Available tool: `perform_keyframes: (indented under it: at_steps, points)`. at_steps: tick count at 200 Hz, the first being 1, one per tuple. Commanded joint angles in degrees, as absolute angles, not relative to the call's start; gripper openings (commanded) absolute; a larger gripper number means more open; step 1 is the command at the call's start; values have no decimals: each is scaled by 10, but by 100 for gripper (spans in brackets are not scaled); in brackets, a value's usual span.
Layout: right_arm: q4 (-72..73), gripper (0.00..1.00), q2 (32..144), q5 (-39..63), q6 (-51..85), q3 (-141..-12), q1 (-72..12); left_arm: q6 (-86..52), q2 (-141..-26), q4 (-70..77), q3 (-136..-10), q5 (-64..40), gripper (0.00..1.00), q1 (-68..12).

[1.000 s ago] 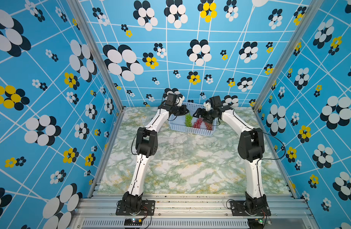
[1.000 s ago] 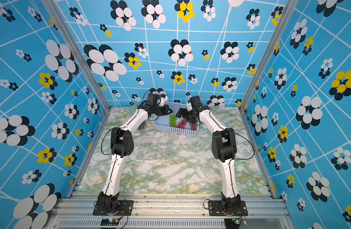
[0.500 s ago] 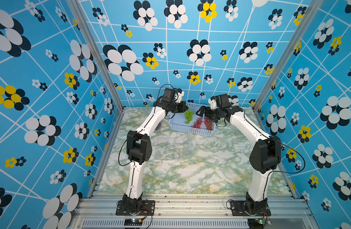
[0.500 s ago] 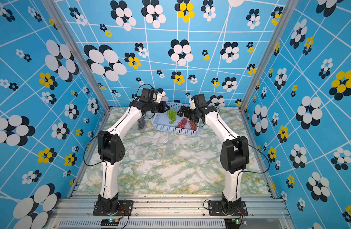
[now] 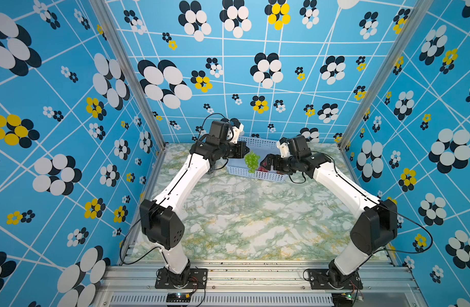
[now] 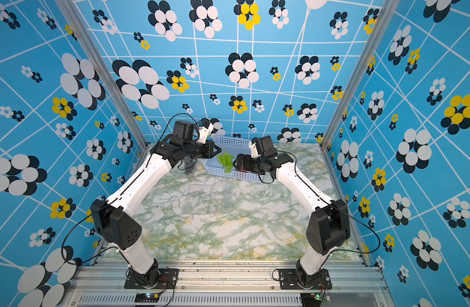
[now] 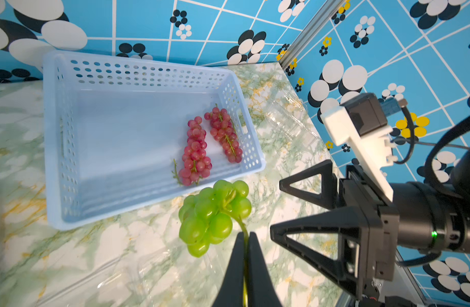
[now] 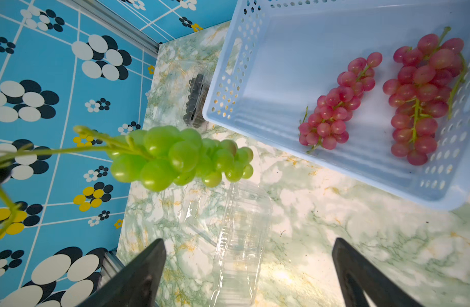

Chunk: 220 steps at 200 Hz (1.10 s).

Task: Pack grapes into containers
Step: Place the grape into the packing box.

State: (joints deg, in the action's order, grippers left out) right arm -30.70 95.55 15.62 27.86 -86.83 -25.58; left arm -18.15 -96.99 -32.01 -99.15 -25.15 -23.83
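The left gripper [image 7: 245, 239] was seen pressed shut on the thin stem of the green bunch [image 7: 212, 215]. The bunch hung just beyond its tips, clear of the marbled table [image 7: 69, 252]. That pinch was shown plainly only from the left wrist; in both top views the black tips were merely seen meeting the bunch. The right gripper [image 7: 276, 208] was held wide open and empty. Its fingers, hollow black triangular frames, were turned toward the bunch from the opposite side and kept apart from it.

Most plainly from the right wrist was a ribbed container [image 8: 241, 239] made out, clear and glossy, lying on the table below that gripper's open jaws. There too a dark bunch [image 8: 195, 101] was shown inside a second container of the same clear plastic, just beside the basket's end wall, behind the left gripper. A third container [image 7: 289, 119] was caught from the left wrist alone, past the basket's end nearer the right gripper.

The light-blue basket [image 7: 148, 77] was seen as smooth-floored plastic with perforated walls. Two red bunches [image 7: 195, 154] of small round grapes were laid side by side inside, toward the right gripper's end.
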Motion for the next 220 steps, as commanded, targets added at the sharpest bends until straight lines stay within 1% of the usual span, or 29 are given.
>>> perform_keyframes:
  at_steps: [1,32,75,119,174,220]
  points:
    - [-301,99,922,138,281,-838,-260,-182,-910,-324,-927,-226,0,-245]
    - [-291,99,892,132,293,-798,-268,-190,-837,-309,-834,-216,0,-261]
    - [-283,99,871,112,300,-763,-296,-196,-777,-294,-776,-202,0,-281]
    - [-278,99,862,101,308,-745,-312,-201,-779,-303,-774,-206,0,-281]
    - [-280,99,861,91,308,-735,-312,-231,-774,-252,-682,-216,0,-298]
    - [-279,99,864,88,310,-728,-312,-245,-814,-197,-643,-221,0,-306]
